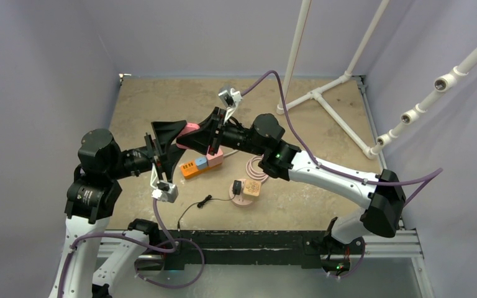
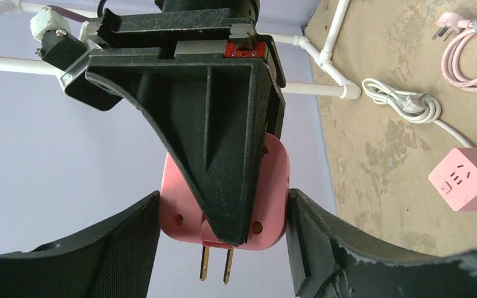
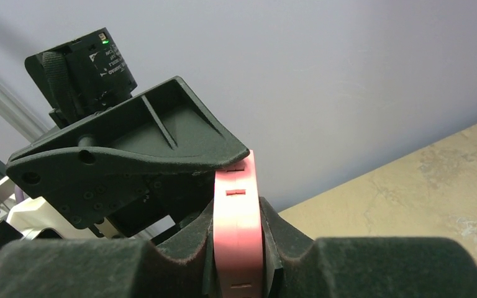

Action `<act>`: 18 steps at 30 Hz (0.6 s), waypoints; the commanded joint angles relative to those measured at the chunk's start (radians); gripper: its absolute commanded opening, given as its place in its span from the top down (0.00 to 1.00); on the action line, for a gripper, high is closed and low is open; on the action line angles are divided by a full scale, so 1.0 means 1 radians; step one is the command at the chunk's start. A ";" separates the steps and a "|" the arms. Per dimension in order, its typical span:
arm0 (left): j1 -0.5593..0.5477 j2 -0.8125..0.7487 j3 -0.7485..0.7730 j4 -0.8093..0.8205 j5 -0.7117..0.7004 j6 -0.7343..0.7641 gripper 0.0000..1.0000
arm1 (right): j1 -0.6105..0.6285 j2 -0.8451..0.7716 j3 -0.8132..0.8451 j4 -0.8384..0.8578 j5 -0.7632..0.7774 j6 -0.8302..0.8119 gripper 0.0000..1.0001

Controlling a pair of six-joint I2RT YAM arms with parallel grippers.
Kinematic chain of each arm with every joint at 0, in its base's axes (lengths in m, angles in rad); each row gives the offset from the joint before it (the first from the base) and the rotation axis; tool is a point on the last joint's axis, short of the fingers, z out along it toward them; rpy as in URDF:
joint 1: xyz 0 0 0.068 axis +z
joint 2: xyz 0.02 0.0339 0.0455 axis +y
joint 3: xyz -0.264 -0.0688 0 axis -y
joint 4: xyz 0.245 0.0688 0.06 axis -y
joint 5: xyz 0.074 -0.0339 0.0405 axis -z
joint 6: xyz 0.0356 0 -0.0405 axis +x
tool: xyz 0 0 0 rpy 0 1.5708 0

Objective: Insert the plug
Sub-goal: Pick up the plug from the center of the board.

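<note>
A pink plug (image 1: 189,128) with two brass prongs (image 2: 215,264) is held in the air above the table's middle left. My right gripper (image 1: 196,133) is shut on its flat faces, as the right wrist view (image 3: 237,217) shows on the plug's thin edge (image 3: 237,248). My left gripper (image 1: 179,139) brackets the plug's two side edges in the left wrist view (image 2: 223,211), with both fingers touching the pink body (image 2: 273,186). A power strip of orange, blue and pink cubes (image 1: 202,163) lies on the table below; its pink cube (image 2: 463,179) shows at right.
A coiled pink cable (image 1: 258,169) and a wooden block with a black adapter (image 1: 245,188) lie right of the strip. A thin black lead (image 1: 195,205) lies near the front. A white bundled cable (image 2: 410,102) lies beside the white PVC frame (image 1: 323,93) at the back right.
</note>
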 commanded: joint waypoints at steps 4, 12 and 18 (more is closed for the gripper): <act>-0.002 -0.013 -0.019 -0.021 0.016 0.050 1.00 | 0.008 -0.012 0.057 0.087 0.004 0.038 0.76; -0.002 -0.018 -0.029 -0.020 0.012 0.062 1.00 | 0.008 -0.013 0.057 0.094 -0.005 0.045 0.68; -0.002 -0.024 -0.031 -0.014 0.008 0.051 1.00 | 0.008 -0.010 0.061 0.074 -0.012 0.045 0.96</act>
